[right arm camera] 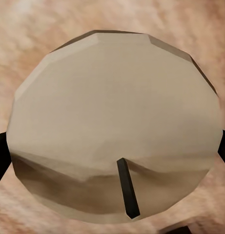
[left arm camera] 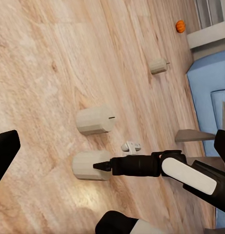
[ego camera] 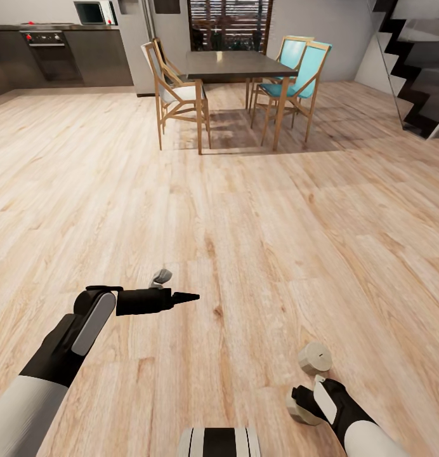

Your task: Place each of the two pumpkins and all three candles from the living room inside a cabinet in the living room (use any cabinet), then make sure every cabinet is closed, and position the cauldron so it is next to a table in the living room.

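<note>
- The right gripper (ego camera: 303, 404) is at one short cream-white cylinder candle (ego camera: 300, 414) on the pale wooden plank floor (ego camera: 245, 209) (whether clamped, I cannot tell).
- A second candle (ego camera: 315, 358) lies just beside it.
- The left gripper (ego camera: 181, 296) hangs with its fingers wide open.

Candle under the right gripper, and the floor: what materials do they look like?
Candle: matte cream wax by the look, faceted sides and a dark wick; being a render, that is a guess. Floor: pale wood planks, visible grain and knots, slight sheen, possibly laminate.
</note>
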You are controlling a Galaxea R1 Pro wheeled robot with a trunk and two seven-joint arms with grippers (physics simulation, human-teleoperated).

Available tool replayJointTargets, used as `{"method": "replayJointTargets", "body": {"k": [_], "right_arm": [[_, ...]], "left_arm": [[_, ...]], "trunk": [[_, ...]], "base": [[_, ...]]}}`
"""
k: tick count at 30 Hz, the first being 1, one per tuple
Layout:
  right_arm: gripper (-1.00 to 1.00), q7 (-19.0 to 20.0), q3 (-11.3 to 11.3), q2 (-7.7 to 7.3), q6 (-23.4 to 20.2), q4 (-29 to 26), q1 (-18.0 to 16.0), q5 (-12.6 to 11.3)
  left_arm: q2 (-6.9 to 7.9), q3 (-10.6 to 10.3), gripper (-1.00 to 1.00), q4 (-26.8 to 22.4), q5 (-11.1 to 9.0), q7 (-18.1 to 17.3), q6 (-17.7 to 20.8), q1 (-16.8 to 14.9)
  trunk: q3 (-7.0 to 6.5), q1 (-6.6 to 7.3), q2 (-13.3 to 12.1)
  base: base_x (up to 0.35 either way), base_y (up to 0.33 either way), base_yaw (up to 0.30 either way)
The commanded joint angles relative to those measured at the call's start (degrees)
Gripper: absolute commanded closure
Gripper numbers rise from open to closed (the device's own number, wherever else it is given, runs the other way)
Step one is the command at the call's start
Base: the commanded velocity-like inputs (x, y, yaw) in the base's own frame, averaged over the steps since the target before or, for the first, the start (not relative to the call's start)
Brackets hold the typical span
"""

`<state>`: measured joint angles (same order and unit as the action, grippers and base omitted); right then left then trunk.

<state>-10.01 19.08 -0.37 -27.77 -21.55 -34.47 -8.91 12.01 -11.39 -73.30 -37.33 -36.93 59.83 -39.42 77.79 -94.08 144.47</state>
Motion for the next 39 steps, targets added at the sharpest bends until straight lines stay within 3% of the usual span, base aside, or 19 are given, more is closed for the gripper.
{"method": "replayJointTargets", "body": {"k": [1, 6, 7, 39], "right_arm": [[-1.00, -0.4, 0.1, 0.01, -0.2, -0.1, 0.0, -0.9], [-1.00, -0.4, 0.1, 0.02, -0.2, -0.1, 0.0, -0.9], [1.00, -0.4, 0.1, 0.02, -0.2, -0.1, 0.0, -0.9], [1.00, -0.4, 0.1, 0.02, -0.2, -0.1, 0.0, -0.9]], "left_arm": [[0.03, 0.0, -1.00, 0.0, 0.1, -0.2, 0.2, 0.0], [0.04, 0.0, -1.00, 0.0, 0.2, -0.2, 0.2, 0.0], [0.06, 0.0, -1.00, 0.0, 0.2, -0.2, 0.2, 0.0], [0.17, 0.0, -1.00, 0.0, 0.1, -0.2, 0.2, 0.0]], "trunk": [[0.04, 0.01, 0.0], [0.04, 0.01, 0.0], [0.04, 0.01, 0.0], [0.04, 0.01, 0.0]], "base": [[0.000, 0.000, 0.000], [0.000, 0.000, 0.000], [0.000, 0.000, 0.000], [0.000, 0.000, 0.000]]}}
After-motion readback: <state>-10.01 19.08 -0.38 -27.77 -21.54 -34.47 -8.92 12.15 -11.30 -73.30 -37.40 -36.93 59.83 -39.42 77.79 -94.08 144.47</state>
